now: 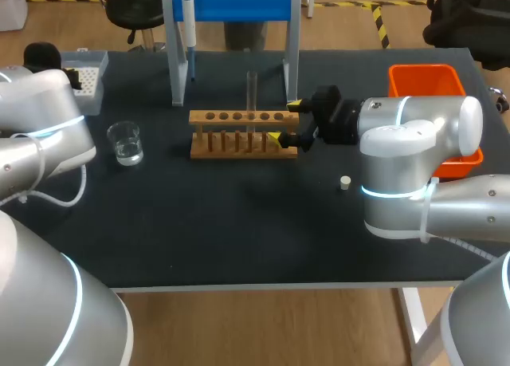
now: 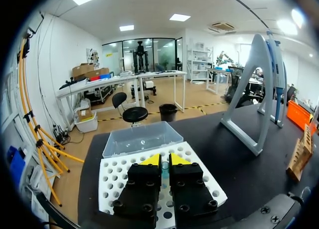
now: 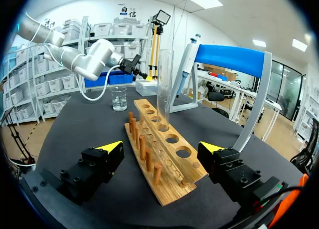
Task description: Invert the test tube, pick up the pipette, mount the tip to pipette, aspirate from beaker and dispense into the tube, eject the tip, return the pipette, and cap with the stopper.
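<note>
A clear test tube (image 1: 251, 93) (image 3: 163, 89) stands upright in the wooden rack (image 1: 239, 132) (image 3: 164, 161). My right gripper (image 1: 285, 122) (image 3: 160, 148) is open, with one finger on each side of the rack's right end. My left gripper (image 2: 164, 160) hovers over the white tip box (image 1: 86, 80) (image 2: 117, 181) and is shut on a thin bluish pipette tip (image 2: 164, 169). The pipette (image 1: 189, 19) (image 2: 277, 72) (image 3: 185, 64) hangs on the blue-topped stand (image 1: 239, 3). A glass beaker (image 1: 126, 143) (image 3: 118, 98) holds clear liquid left of the rack. The small white stopper (image 1: 344, 183) lies on the mat.
An orange bin (image 1: 427, 82) sits at the back right behind my right arm. The tip box's clear lid (image 2: 142, 138) lies open beyond the left gripper. The dark mat (image 1: 239, 222) in front of the rack is bare.
</note>
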`<state>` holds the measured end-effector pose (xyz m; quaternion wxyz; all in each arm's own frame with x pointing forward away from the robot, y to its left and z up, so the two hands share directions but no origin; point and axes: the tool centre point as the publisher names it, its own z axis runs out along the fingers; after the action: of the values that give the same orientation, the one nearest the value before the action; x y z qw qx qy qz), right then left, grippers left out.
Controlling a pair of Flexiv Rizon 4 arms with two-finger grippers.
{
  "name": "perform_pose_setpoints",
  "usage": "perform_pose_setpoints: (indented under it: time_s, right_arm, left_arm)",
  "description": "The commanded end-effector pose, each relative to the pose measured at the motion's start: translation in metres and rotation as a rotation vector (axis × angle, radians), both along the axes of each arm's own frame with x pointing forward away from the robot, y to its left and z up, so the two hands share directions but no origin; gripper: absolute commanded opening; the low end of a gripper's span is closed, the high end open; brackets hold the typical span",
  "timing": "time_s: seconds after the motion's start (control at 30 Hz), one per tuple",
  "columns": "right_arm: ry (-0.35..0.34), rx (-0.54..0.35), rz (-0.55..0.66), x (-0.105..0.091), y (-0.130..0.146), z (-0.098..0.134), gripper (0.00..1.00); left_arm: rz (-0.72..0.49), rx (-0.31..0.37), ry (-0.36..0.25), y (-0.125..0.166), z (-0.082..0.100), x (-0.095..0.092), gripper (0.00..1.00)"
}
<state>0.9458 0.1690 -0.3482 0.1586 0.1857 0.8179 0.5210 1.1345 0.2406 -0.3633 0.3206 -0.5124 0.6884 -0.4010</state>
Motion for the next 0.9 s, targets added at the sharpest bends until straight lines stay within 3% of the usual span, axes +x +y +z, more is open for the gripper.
perform_pose_setpoints:
  time_s: [0.03, 0.9]
  right_arm:
    - [-0.002, 0.002, -0.002, 0.000, 0.000, -0.001, 1.00]
    - [-0.002, 0.002, -0.002, 0.000, 0.000, -0.001, 1.00]
  left_arm:
    - [0.001, 0.005, 0.002, 0.000, 0.004, -0.002, 0.00]
    - [0.010, 0.033, -0.020, 0.001, 0.018, -0.004, 0.00]
